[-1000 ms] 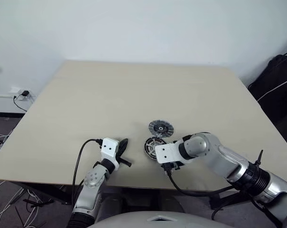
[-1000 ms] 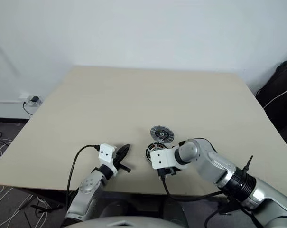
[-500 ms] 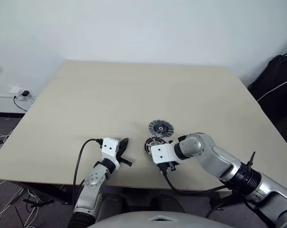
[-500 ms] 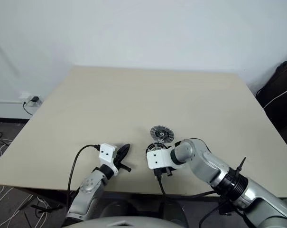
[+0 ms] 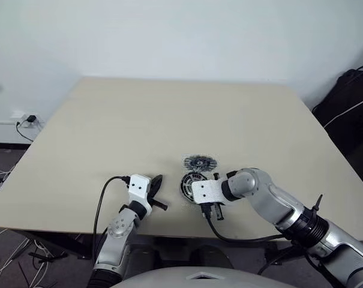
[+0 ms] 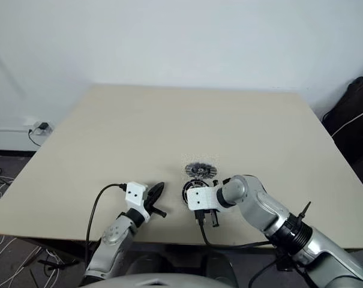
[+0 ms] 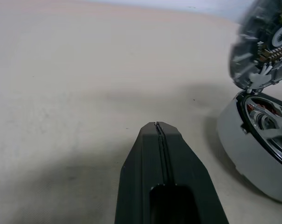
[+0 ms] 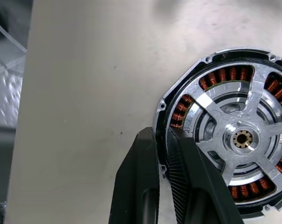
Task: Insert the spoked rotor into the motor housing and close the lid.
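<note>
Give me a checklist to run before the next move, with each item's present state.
1. Spoked rotor seated in motor housing: ok, spokes sit within the windings.
2. Right gripper on the motor housing rim: ok, one finger each side.
3. Left gripper shut, empty, apart from the motor housing: ok.
4. Lid on the motor housing: not ok, it stands tilted up at the housing's far edge.
5. Lid lying flat: not ok, it is tilted.

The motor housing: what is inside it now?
Inside the motor housing sits the spoked rotor, silver spokes over a ring of coppery windings. The right gripper pinches the housing's rim. What lies under the rotor is covered.
</note>
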